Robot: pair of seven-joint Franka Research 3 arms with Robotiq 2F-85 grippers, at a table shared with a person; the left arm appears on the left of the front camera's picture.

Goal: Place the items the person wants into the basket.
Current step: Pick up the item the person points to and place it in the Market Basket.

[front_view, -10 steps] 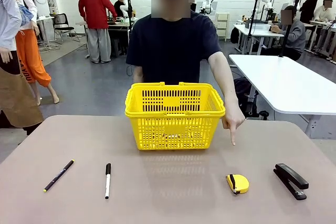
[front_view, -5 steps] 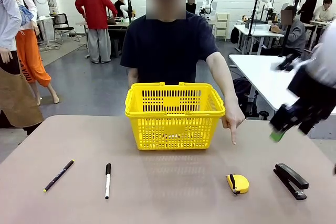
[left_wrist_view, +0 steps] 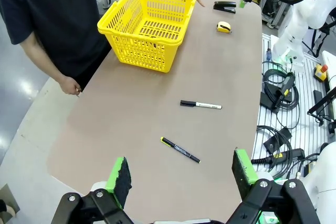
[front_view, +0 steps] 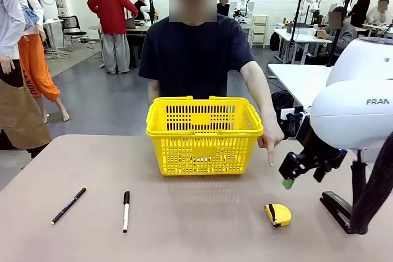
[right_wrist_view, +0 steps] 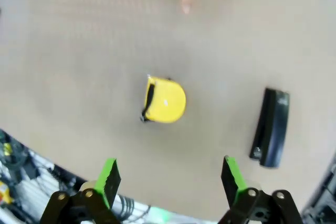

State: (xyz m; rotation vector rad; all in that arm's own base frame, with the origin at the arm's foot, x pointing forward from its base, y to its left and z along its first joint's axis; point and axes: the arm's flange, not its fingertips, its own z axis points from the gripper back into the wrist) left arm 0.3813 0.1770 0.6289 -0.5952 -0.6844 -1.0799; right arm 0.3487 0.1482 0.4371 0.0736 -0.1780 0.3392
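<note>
My right gripper (right_wrist_view: pixel 170 174) hangs wide open over the tape measure (front_view: pixel 278 214), near the person's hand (front_view: pixel 270 141). My left gripper (left_wrist_view: pixel 181 174) is wide open too.

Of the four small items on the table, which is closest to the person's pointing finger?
The rounded yellow tape measure; the black stapler lies farther right, the black pen and white marker far left.
</note>
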